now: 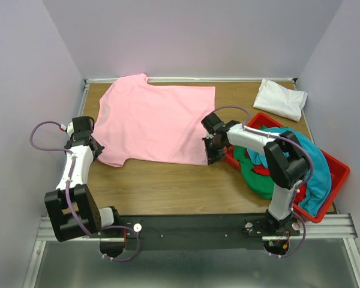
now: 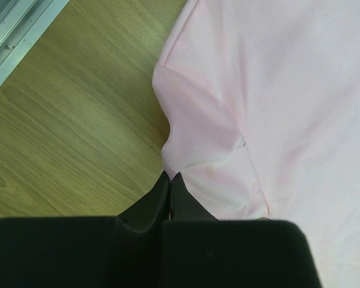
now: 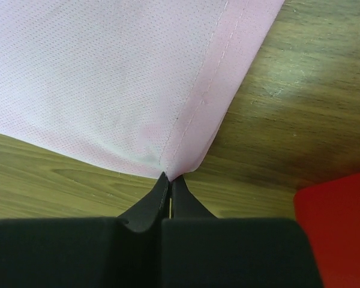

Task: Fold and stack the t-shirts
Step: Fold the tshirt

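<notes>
The light pink t-shirt (image 1: 156, 123) lies spread flat on the wooden table (image 1: 168, 186), hem toward the right. At its left edge my left gripper (image 1: 96, 144) is shut; in the left wrist view its tips (image 2: 170, 176) pinch the sleeve's edge (image 2: 198, 138). My right gripper (image 1: 210, 157) is shut on the near hem corner (image 3: 192, 138), where the cloth gathers into the closed tips (image 3: 170, 176). A folded white t-shirt (image 1: 281, 99) rests at the back right. Teal (image 1: 309, 159), green (image 1: 255, 179) and red (image 1: 262, 170) t-shirts are heaped in the bin.
A red plastic bin (image 1: 339, 168) stands at the right edge, close beside my right gripper; its corner (image 3: 339, 231) shows in the right wrist view. A metal rail (image 2: 18, 30) borders the table's left side. Purple walls enclose the table.
</notes>
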### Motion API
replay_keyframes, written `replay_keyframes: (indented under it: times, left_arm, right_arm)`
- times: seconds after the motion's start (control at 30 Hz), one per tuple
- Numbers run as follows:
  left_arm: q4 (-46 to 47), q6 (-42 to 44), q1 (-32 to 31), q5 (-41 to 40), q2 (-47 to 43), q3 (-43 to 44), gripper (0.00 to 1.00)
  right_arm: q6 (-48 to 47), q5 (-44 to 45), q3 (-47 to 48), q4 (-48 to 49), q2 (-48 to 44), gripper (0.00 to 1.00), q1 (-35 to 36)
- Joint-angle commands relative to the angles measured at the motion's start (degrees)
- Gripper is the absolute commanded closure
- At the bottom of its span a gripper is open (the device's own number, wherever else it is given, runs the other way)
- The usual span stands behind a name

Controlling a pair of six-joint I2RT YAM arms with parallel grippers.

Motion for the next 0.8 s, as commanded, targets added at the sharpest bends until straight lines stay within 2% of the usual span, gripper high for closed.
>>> replay_keyframes:
  times: [0.0,0.17,0.4,0.6,0.77]
  left_arm:
    - [-1.74,0.98,0.37,1.48,-2.61,1.28,1.0]
    - [-3.41,0.98,0.55,1.4,-3.93,1.89,1.0]
    - [-5.69,1.51,0.55,1.83,-7.01,1.98,1.0]
    - [-4.29,3.09,0.46,5.61,-6.48,4.78,1.0]
    - [-1.04,3.44,0.37,10.27,-1.66,8.57,1.0]
  right_arm:
    - [-0.52,0.28,-0.79,-2.84,-2.14,0.98,-0.03]
    - [-0.87,-1.39,2.38,-11.0,-3.81,0.98,-0.12]
    - [0.62,-3.51,3.17,-15.85,-6.71,0.98,-0.11]
    - [2.81,-1.05,11.77,-17.52,-5.23,0.98,-0.11]
    - [3.52,1.15,17.84,-18.84,-0.57,0.98,-0.29]
